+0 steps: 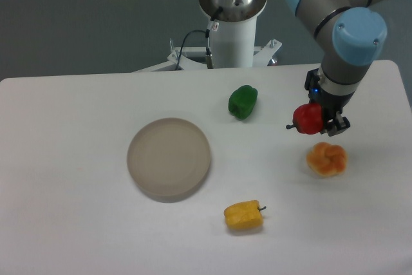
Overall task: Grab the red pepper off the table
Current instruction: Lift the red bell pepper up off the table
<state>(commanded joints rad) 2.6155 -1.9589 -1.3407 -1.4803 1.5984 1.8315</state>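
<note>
No writing can be read anywhere. On the table (pixel 64 223) lies a plate (pixel 168 158), then a yellow pepper (pixel 243 216) and a green pepper (pixel 243 102). The gripper (pixel 317 118) pinches the red pepper (pixel 308 119) in its jaws, raised above the orange-brown bread roll near the right edge.

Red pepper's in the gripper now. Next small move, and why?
Probably a short straight lift, grip kept shut. The gripper is closed on the red pepper, which looks clear of the table, and it hangs well above the bread roll. More height would confirm the pick.
</note>
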